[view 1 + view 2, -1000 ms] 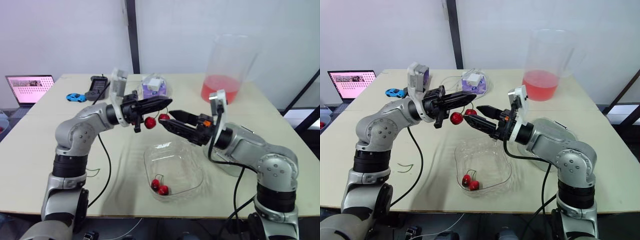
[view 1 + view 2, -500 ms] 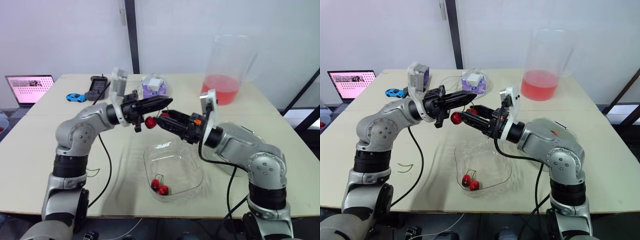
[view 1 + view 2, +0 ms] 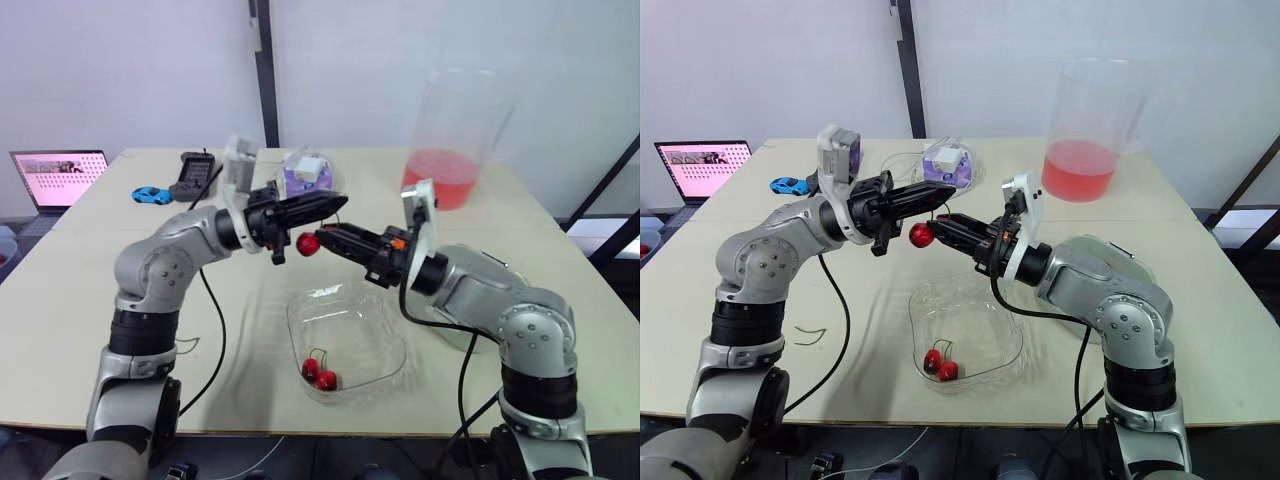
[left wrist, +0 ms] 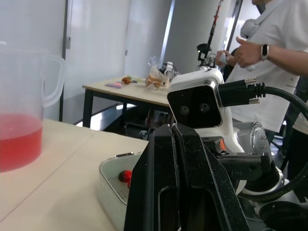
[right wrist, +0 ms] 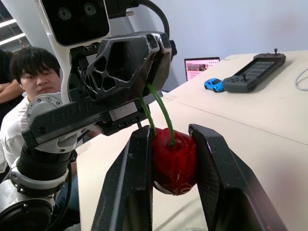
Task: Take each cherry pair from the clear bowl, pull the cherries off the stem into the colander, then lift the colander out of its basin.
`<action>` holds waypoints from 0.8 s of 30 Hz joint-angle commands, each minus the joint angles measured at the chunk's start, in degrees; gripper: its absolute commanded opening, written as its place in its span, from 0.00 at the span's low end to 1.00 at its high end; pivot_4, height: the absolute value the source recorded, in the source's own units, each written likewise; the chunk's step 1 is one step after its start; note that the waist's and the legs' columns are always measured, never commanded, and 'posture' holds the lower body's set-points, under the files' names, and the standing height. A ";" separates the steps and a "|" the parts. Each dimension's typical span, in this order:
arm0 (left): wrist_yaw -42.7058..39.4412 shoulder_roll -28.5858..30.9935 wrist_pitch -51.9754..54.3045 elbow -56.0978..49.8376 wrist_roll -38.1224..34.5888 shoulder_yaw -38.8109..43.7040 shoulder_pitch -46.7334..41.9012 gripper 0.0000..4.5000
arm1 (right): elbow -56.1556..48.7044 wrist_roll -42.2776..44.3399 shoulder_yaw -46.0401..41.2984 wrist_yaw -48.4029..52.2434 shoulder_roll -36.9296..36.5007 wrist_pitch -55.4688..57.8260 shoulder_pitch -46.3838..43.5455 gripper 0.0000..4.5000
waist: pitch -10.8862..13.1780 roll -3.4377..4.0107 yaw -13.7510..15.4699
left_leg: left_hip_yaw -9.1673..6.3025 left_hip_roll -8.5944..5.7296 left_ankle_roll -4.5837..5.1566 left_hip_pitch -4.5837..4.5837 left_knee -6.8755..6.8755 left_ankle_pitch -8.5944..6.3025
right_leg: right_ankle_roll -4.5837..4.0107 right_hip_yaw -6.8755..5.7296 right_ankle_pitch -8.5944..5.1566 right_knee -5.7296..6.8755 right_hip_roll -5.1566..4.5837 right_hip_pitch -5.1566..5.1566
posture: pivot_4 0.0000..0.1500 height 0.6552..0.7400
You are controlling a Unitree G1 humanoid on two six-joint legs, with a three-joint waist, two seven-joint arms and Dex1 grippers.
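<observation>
Two grippers tip to tip above the clear bowl [image 3: 395,325], joined by one stemmed cherry pair.

Head views show the left gripper [image 3: 338,202] and right gripper [image 3: 326,237] nose to nose, with the bowl directly beneath them holding another cherry pair [image 3: 319,373]. The left wrist view adds the basin [image 4: 111,185] beyond the right arm, a loose cherry [image 4: 125,176] inside it. The right wrist view settles the grip: the right fingers [image 5: 137,163] are clamped on one red cherry [image 5: 174,159], and its green stems [image 5: 162,111] run up into the left gripper's pressed-together tips.
</observation>
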 commanded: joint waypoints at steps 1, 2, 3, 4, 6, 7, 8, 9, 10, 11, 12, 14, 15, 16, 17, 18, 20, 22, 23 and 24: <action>-0.16 0.11 -1.13 -1.06 -0.38 0.36 -0.92 0.00 | -1.34 1.75 -0.43 1.86 -2.15 0.55 0.33 0.27 | 0.00 0.00 0.01 | 0.00 0.00 0.00 0.00 0.00 0.00 | 0.00 0.00 0.00 0.00 0.00 0.00 | 1.00 0.92; -0.19 0.09 -1.16 -1.00 -0.35 0.34 -0.96 0.00 | -1.25 1.85 -0.44 2.37 -2.87 0.72 0.42 0.27 | 0.00 0.00 0.01 | 0.00 0.00 0.00 0.00 0.00 0.00 | 0.00 0.00 0.00 0.00 0.00 0.00 | 1.00 0.92; -0.20 0.07 -1.19 -0.98 -0.33 0.32 -0.95 0.00 | -1.17 2.15 -0.44 3.09 -3.79 1.12 0.53 0.27 | 0.00 0.00 0.00 | 0.00 0.00 0.00 0.00 0.00 0.00 | 0.00 0.00 0.00 0.00 0.00 0.00 | 1.00 0.92; -0.21 0.06 -1.18 -1.06 -0.37 0.32 -0.89 0.00 | -1.16 2.37 -0.42 4.05 -4.90 1.54 0.65 0.27 | 0.00 0.00 0.01 | 0.00 0.00 0.00 0.00 0.00 0.00 | 0.00 0.00 0.00 0.00 0.00 0.00 | 1.00 0.92; -0.21 -0.03 -1.18 -1.09 -0.42 0.26 -0.83 0.00 | -0.56 3.49 -0.64 6.34 -7.19 2.66 0.54 0.27 | 0.00 0.00 0.03 | 0.00 0.00 0.00 0.00 0.00 0.00 | 0.00 0.00 0.00 -0.01 0.00 0.00 | 1.00 0.92; -0.20 -0.10 -1.21 -1.02 -0.41 0.23 -0.85 0.00 | -0.07 3.88 -0.77 7.60 -8.37 3.13 0.38 0.27 | 0.00 0.00 0.03 | 0.00 0.00 0.00 0.00 0.00 0.00 | 0.00 0.00 0.00 -0.01 0.00 0.00 | 1.00 0.92; -0.21 -0.15 -1.24 -0.99 -0.41 0.21 -0.87 0.00 | 0.43 3.92 -0.63 9.18 -9.92 3.74 0.20 0.27 | 0.00 0.00 0.02 | 0.00 0.00 0.00 0.00 0.01 0.00 | 0.00 0.00 0.00 -0.02 0.00 0.00 | 1.00 0.92; -0.22 -0.21 -1.29 -0.97 -0.40 0.18 -0.88 0.00 | 0.83 3.96 -0.43 10.50 -11.27 4.39 0.12 0.27 | 0.00 0.00 0.02 | 0.01 0.00 0.00 0.00 0.00 0.00 | 0.00 0.00 0.00 -0.02 0.00 0.00 | 1.00 0.92; -0.21 -0.25 -1.31 -0.94 -0.39 0.18 -0.89 0.00 | 1.06 3.96 -0.16 11.56 -12.41 5.01 0.21 0.27 | 0.00 0.00 0.04 | 0.01 0.00 0.00 0.00 0.00 0.00 | 0.00 0.00 0.00 -0.02 0.00 0.00 | 1.00 0.92; -0.23 -0.26 -1.34 -0.96 -0.35 0.19 -0.88 0.00 | 1.03 3.72 0.28 12.56 -13.57 5.54 0.51 0.27 | 0.00 0.00 0.05 | 0.00 0.00 0.00 0.00 0.00 0.00 | 0.00 0.00 0.00 -0.02 0.01 0.01 | 1.00 0.92; -0.21 -0.24 -1.34 -1.01 -0.36 0.26 -0.85 0.00 | 0.64 3.59 0.65 13.40 -14.66 5.97 1.26 0.27 | 0.00 -0.01 0.05 | 0.01 0.00 0.01 -0.01 0.01 0.00 | 0.00 0.00 0.00 -0.02 0.00 0.01 | 1.00 0.92; -0.13 -0.23 -1.35 -1.03 -0.34 0.37 -0.86 0.00 | 0.17 3.56 0.81 14.30 -15.80 6.27 2.18 0.27 | 0.00 -0.01 0.04 | 0.00 0.00 0.01 -0.01 0.00 -0.01 | 0.00 0.00 0.00 -0.03 0.01 0.01 | 1.00 0.92; -0.13 -0.20 -1.37 -1.03 -0.32 0.40 -0.82 0.00 | -0.02 3.89 0.34 14.38 -16.16 6.23 2.58 0.27 | 0.00 -0.01 0.02 | 0.00 0.00 0.02 -0.01 0.00 -0.01 | 0.00 0.00 0.00 -0.03 0.01 0.01 | 1.00 0.92; -0.05 -0.20 -1.35 -1.14 -0.36 0.48 -0.61 0.00 | -0.32 4.23 -1.31 14.43 -17.05 5.76 3.18 0.27 | 0.00 -0.01 0.03 | 0.00 0.00 0.02 -0.01 0.00 -0.01 | 0.00 0.00 0.00 -0.03 0.01 0.01 | 1.00 0.92; 0.00 -0.14 -1.32 -1.36 -0.41 0.54 -0.22 0.00 | -0.57 3.20 -3.38 15.15 -19.08 4.74 3.78 0.27 | 0.01 -0.01 0.10 | 0.01 0.00 0.02 -0.01 0.01 -0.01 | 0.00 0.00 0.00 -0.03 0.01 0.01 | 1.00 0.92; 0.02 -0.11 -1.29 -1.52 -0.44 0.58 0.06 0.00 | -0.73 2.39 -4.75 15.73 -20.59 3.92 4.21 0.27 | 0.02 -0.01 0.13 | 0.01 -0.01 0.01 -0.02 0.01 -0.01 | 0.01 0.01 0.00 -0.04 0.00 0.01 | 1.00 0.92; 0.13 -0.06 -1.29 -1.70 -0.45 0.67 0.48 0.00 | 0.72 -1.24 -6.54 17.64 -25.86 2.46 4.59 0.27 | 0.03 -0.02 0.32 | 0.02 -0.03 0.01 -0.05 0.02 -0.01 | 0.01 0.00 0.00 -0.07 -0.03 0.01 | 1.00 0.92; 0.12 -0.07 -1.42 -1.62 -0.34 0.66 0.64 0.00 | 2.38 -6.59 -5.83 20.41 -31.26 0.04 5.34 0.27 | 0.03 -0.03 0.39 | 0.02 -0.03 0.03 -0.04 0.03 -0.02 | 0.01 -0.01 0.00 -0.11 -0.03 0.04 | 1.00 0.92; 0.18 -0.11 -1.56 -1.63 -0.21 0.62 0.81 0.00 | 3.59 -11.05 -4.20 23.22 -35.35 -2.54 6.52 0.27 | 0.03 -0.03 0.43 | 0.02 -0.03 0.03 -0.04 0.02 -0.02 | 0.01 -0.01 0.00 -0.11 -0.03 0.04 | 1.00 0.92; 0.33 -0.25 -1.69 -1.64 -0.14 0.63 1.01 0.00 | 5.96 -15.38 -2.63 26.31 -39.35 -5.37 7.49 0.27 | 0.03 -0.04 0.40 | 0.03 -0.03 0.03 -0.04 0.02 -0.02 | 0.02 -0.01 -0.01 -0.12 -0.02 0.04 | 1.00 0.92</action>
